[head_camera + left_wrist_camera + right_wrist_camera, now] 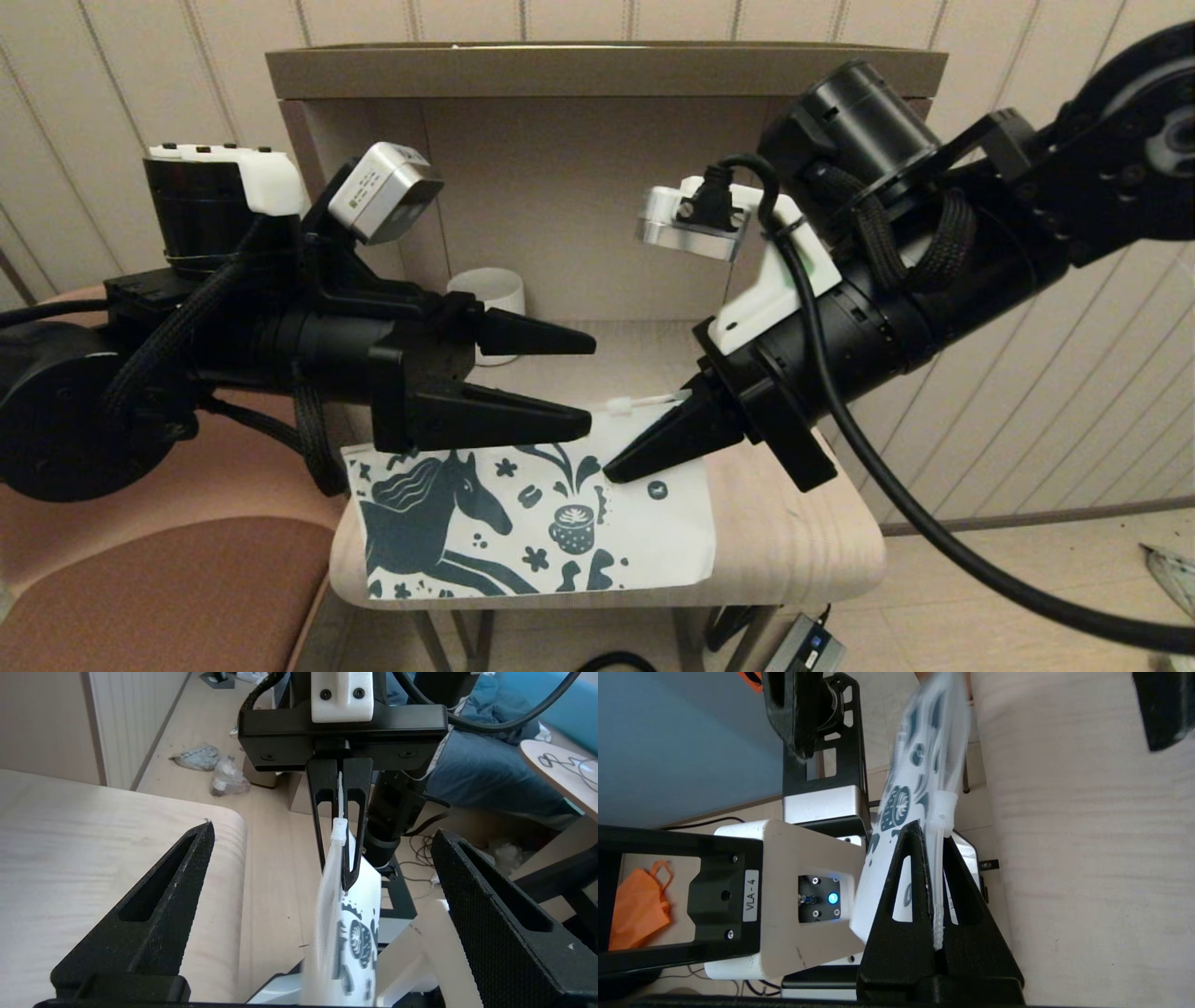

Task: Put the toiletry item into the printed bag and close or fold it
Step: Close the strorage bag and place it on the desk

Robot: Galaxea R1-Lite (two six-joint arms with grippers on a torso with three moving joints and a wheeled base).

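Right gripper (616, 469) pinches the printed bag (532, 523) at its zipper edge, apparently lifted; left gripper (588, 383) spread, just beside it.

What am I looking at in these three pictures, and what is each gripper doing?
This is a two-armed robot. The wide picture comes from its head; the other two come from cameras on each wrist. In front of the small wooden table the printed bag hangs in the air, and a white mug stands behind. The right gripper is shut on the bag's zipper edge, lifting it. The left gripper is open, empty, beside it.
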